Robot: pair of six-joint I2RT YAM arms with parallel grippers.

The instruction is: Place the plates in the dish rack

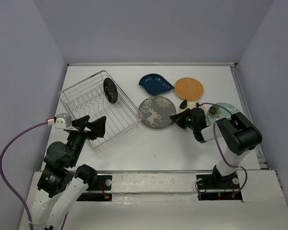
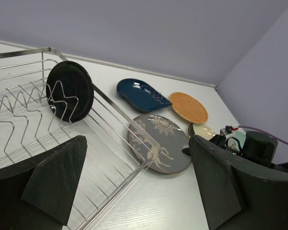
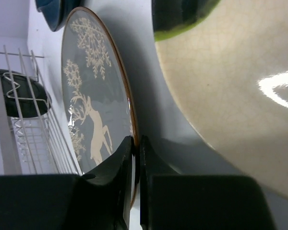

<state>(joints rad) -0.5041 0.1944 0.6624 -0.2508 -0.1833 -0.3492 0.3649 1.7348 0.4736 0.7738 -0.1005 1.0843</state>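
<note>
Right gripper [image 3: 136,143] clamped on deer plate [image 1: 155,112] rim, plate lying on counter [image 1: 149,153] beside rack [image 1: 81,81] — grasp step. Next: lift, tip upright, slot between tines [image 1: 89,100]. Left gripper [image 1: 92,124] wide open, empty, over rack corner

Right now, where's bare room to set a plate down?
Bare table: the near strip between the dish rack and the right arm, in front of the grey deer plate. Empty tines on the near side of the black plate. Crowded: far right, where the blue plate, orange plate, cream plate and teal plate cluster.
</note>
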